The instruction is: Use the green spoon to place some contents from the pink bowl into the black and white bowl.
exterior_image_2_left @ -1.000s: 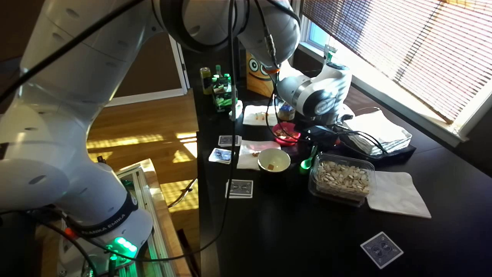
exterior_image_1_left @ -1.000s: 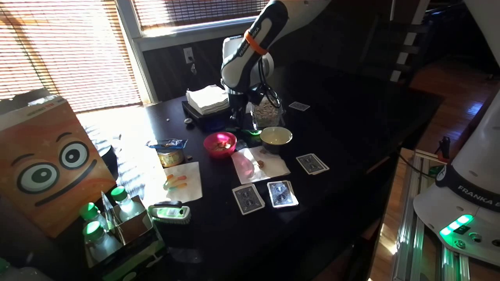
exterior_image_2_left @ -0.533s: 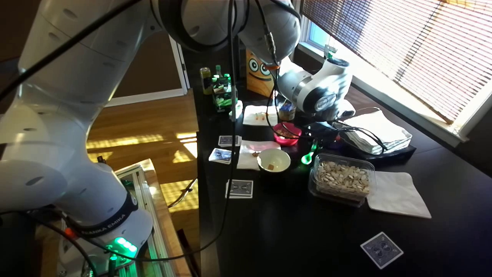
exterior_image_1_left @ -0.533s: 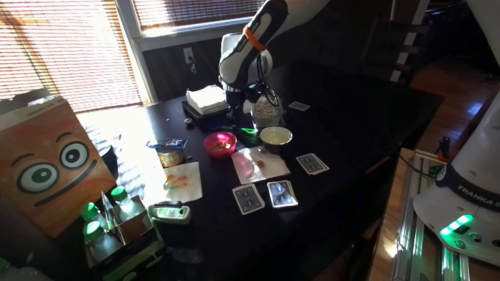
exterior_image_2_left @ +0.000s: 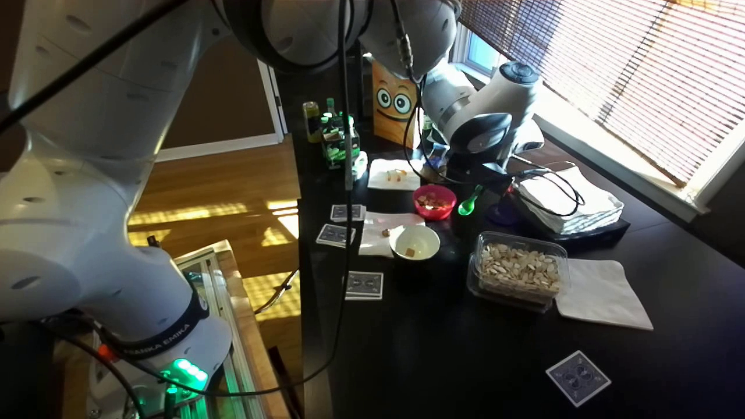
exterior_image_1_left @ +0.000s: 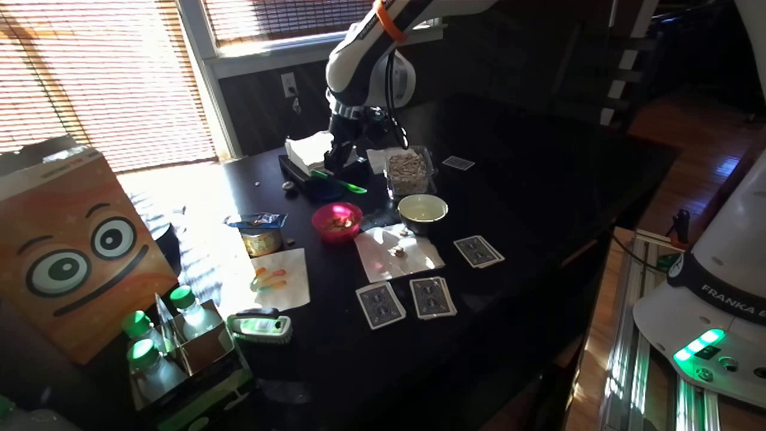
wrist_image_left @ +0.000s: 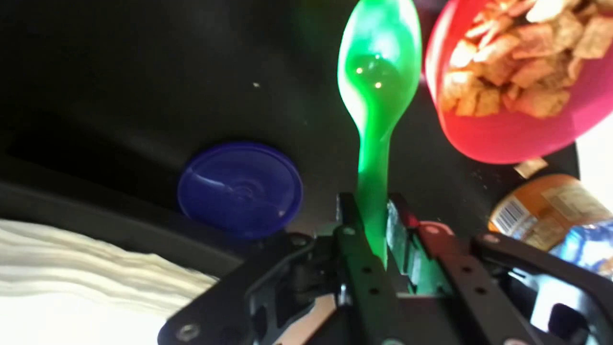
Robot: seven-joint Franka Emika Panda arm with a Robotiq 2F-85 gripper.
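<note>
Claw (wrist_image_left: 371,211) on the green spoon (wrist_image_left: 376,120), pink bowl (wrist_image_left: 498,139) alongside

Claw nearly closed, jaws pinching the spoon's handle toward its back end, lower middle of the wrist view. Scoop shows its hollow side at top middle; no food visible in it. Pink bowl at upper right there, tan pieces (wrist_image_left: 536,72) piled inside. Black and white bowl (exterior_image_2_left: 422,240) (dark outside, pale inside; my reading of the task's words) sits near the centre of an exterior view, one small brown piece (exterior_image_2_left: 410,252) in it.

Judged step: take the spoon over the pink bowl and load it. Clear the rim before crossing, then tip the nose down, slide under the pieces toward the opposite wall, and level out before lifting. Gentle strokes: a grip that far back may let the handle twist, and the bowl may skid if pushed.

Arm (exterior_image_1_left: 359,57) slopes down leftward from the top middle of an exterior view, then bends at the wrist. Claw hangs below it, tilted, beside or above the napkin stack (exterior_image_1_left: 308,152); which, I cannot tell. Spoon points to lower right from there, scoop lower than handle.
</note>
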